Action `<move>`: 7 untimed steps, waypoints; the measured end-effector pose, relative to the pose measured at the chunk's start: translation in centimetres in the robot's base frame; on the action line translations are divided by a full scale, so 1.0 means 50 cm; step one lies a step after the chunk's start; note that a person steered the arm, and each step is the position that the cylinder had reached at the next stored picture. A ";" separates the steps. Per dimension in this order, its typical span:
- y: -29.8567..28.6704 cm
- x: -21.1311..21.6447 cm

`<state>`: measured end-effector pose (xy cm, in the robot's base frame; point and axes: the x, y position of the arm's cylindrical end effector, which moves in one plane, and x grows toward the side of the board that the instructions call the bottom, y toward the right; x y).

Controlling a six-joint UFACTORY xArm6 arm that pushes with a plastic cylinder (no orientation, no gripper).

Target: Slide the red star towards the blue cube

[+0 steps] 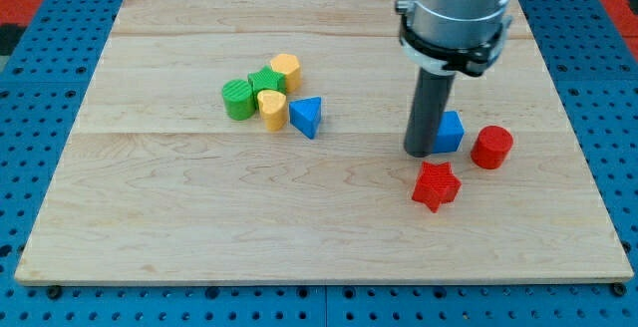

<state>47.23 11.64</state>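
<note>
Light wood board (199, 207) lies on blue peg-hole mat (40, 118). No hand on arm, only dark rod. My tip (418, 153) sits on board, touching left side of blue cube (448, 132). Red star (436, 185) just below cube, near tip. Red cylinder (491, 147) just right of cube. Far left, tight bunch: green cylinder (238, 99), green block (265, 80), two yellow blocks (285, 67) (271, 109), blue triangle block (307, 117).

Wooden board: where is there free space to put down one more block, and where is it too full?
Free: the view's bottom left of the wooden board, below the blue triangle. Also the top left corner. Crowded: the green and yellow cluster, and around my tip, beside the blue cube, red star and red cylinder.
</note>
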 end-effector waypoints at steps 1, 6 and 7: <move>0.045 0.005; -0.076 -0.007; -0.081 -0.007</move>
<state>46.90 7.60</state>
